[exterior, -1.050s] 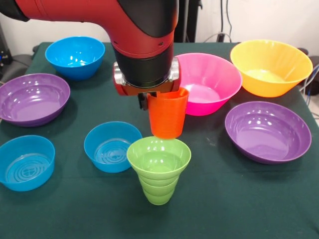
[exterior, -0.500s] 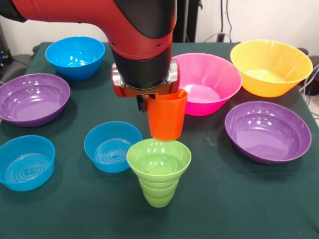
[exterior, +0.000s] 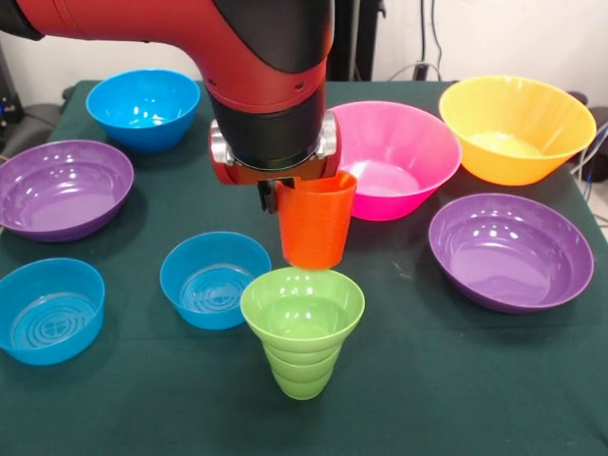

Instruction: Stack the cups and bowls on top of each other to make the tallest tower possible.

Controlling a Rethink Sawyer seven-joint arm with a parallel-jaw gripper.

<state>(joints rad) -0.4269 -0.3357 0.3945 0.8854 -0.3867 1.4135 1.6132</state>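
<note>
Green cloth tabletop (exterior: pixel 446 399).
Purple bowl (exterior: pixel 62 188) at left edge, upright.
Blue bowl (exterior: pixel 47 309) near front left corner, ridged bottom showing.
Another blue bowl (exterior: pixel 142 107) toward far left corner.
Third blue bowl (exterior: pixel 215 278) left of centre, near green cup but apart from it.
Red and black arm (exterior: pixel 237 47) coming in from upper left, down over centre.
End effector (exterior: pixel 285 195) mostly hidden under wrist; holding orange cup (exterior: pixel 314 220) by its rim, one dark finger visible at cup's left side.
Orange cup upright, lifted off tabletop, hanging just behind and above green cup's rim; contact between the two unclear.
Green cup (exterior: pixel 302 328), stepped ridges, upright on tabletop near front edge, centre.
Pink bowl (exterior: pixel 394 157) right of arm, partly hidden by wrist and orange cup.
Second purple bowl (exterior: pixel 510 250) near right edge.
Yellow-orange bowl (exterior: pixel 516 126) at far right corner, just beside pink bowl.
No stack standing; all bowls separate.
</note>
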